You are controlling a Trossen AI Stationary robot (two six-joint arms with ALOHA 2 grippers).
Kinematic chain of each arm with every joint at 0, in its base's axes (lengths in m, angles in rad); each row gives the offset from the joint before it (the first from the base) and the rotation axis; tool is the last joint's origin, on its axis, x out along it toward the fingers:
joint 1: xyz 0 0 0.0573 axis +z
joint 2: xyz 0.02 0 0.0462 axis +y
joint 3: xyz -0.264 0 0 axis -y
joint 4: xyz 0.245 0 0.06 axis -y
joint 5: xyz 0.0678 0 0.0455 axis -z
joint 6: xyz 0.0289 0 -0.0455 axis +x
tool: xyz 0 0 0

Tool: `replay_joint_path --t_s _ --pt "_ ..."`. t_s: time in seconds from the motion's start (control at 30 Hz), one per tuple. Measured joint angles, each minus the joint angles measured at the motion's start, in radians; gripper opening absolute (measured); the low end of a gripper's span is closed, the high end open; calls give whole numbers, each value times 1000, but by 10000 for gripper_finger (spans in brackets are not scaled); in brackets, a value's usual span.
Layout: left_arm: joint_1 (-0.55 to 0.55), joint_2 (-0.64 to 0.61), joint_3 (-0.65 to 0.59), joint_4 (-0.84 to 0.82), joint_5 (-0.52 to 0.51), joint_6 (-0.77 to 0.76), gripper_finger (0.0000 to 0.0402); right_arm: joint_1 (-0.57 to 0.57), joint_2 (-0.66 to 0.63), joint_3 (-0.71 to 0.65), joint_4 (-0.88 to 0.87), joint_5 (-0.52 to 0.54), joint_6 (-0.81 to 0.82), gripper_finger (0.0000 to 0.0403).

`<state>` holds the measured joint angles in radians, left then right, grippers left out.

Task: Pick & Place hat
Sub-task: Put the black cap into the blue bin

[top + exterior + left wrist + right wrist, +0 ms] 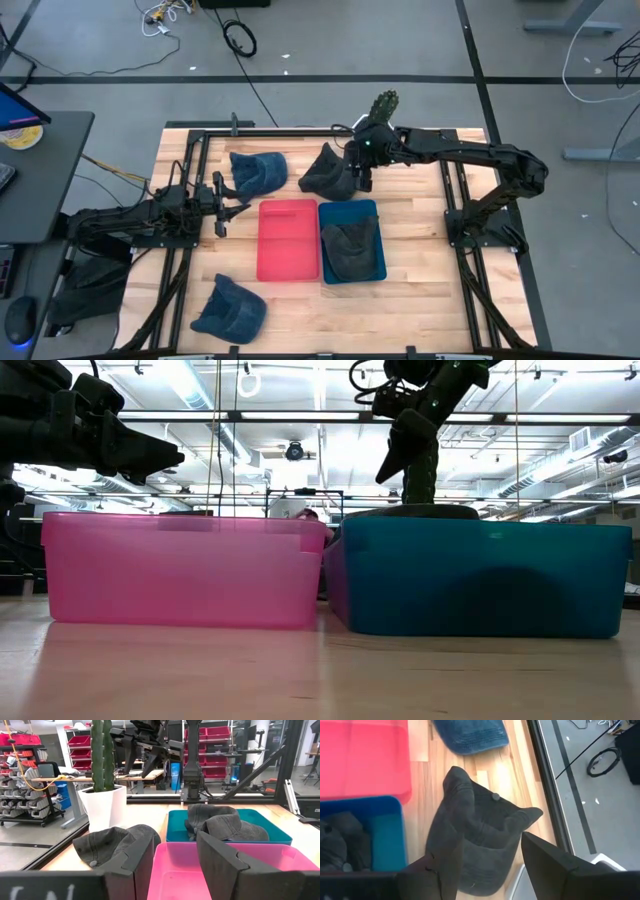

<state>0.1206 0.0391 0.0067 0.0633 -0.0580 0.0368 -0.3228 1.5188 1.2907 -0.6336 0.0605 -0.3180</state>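
A dark grey hat [326, 173] [482, 835] lies on the table by the far edge, behind the bins. My right gripper [358, 176] [490, 850] hovers over it, open, one finger on each side, clear of the cloth; the low view shows the right gripper [400, 445] raised above the bin rims. A pink bin [288, 272] stands beside a blue bin [380, 240], which holds dark grey hat cloth [350, 248] [220, 822]. Two blue hats [258, 170] [230, 308] rest on the table. My left gripper [228, 207] [175, 845] waits open, left of the pink bin.
A cactus in a white pot [383, 105] [104, 802] stands at the far edge just behind the right gripper. Black frame rails [200, 150] run along the table's sides. Bare wood [420, 230] shows right of the blue bin.
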Motion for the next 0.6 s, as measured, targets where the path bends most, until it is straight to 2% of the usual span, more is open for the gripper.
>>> replay_joint_path --t_s 0.6 --pt "0 0 0 0 0 0 156 -71 0 0 51 -1 -51 204"
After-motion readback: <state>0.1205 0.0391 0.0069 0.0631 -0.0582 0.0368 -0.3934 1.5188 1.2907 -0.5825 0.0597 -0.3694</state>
